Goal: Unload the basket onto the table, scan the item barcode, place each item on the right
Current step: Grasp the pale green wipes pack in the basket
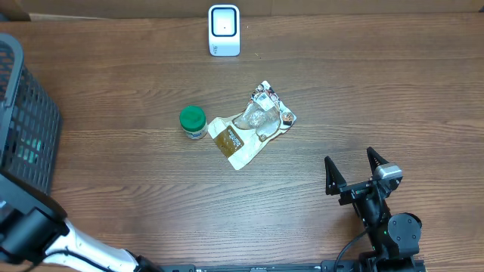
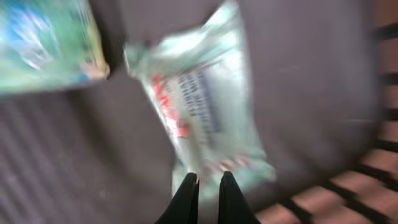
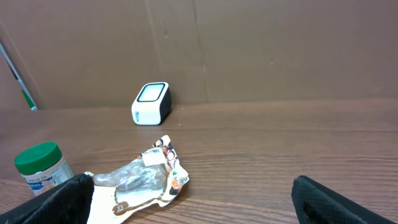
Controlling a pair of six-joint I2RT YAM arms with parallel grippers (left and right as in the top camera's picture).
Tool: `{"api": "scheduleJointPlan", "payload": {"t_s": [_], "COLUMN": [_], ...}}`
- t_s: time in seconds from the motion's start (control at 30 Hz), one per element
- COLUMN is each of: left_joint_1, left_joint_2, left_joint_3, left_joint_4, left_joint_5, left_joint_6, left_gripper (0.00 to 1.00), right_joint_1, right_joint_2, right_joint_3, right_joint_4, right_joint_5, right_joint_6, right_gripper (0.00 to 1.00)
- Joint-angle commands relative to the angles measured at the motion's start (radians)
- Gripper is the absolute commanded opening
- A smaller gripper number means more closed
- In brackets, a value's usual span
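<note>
The left pincer (image 2: 207, 180) is narrowed almost shut inside the basket (image 1: 23, 113) at nine o'clock, its tips above the lower edge of a blurred white packet (image 2: 199, 112); a grip cannot be told. The right pincer (image 1: 349, 156) stands wide at five o'clock. The scanner (image 1: 224, 30) sits at twelve o'clock on the bench (image 1: 378, 91), with a jar (image 1: 193, 121) and a crumpled wrapper (image 1: 253, 128) mid-bench.

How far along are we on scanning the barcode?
Done: no scan evident; the jar and crumpled bag lie short of the scanner. In hand: the left fingers appear almost shut above a white packet inside the basket, view blurred; a grip cannot be told. Left: lift it out, present its barcode to the scanner. The right fingers are open, idle.
</note>
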Motion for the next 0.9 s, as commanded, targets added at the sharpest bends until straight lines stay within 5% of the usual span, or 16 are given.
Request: {"api": "scheduleJointPlan", "payload": {"t_s": [0.0,0.33,0.5,0.63,0.77,0.87], "left_joint_1": [-0.007,-0.007,-0.007,-0.008,-0.008,-0.008], "left_joint_2": [-0.201,-0.425,-0.383,-0.297,-0.196,-0.133], "left_joint_3": [0.066,0.065,0.043,0.043,0.043,0.043], "left_joint_4": [0.000,-0.022,-0.061,-0.080,-0.093,-0.093], "left_joint_5": [0.076,0.090,0.082,0.079,0.077,0.068], "left_joint_6": [-0.022,-0.106,-0.106,-0.105,-0.073,-0.068], "left_gripper": [0.04,0.06,0.49,0.74,0.73,0.59], "right_joint_1": [0.005,0.005,0.005,0.005,0.005,0.005], "right_joint_2": [-0.010,-0.010,-0.010,-0.010,-0.010,-0.010], "right_joint_3": [-0.010,-0.010,-0.010,-0.010,-0.010,-0.010], "right_joint_4": [0.004,0.004,0.004,0.004,0.004,0.004], "right_joint_5": [0.005,0.005,0.005,0.005,0.005,0.005], "right_joint_6": [0.003,0.003,0.003,0.003,0.003,0.003], "right_gripper": [1.00,1.00,1.00,1.00,1.00,1.00]}}
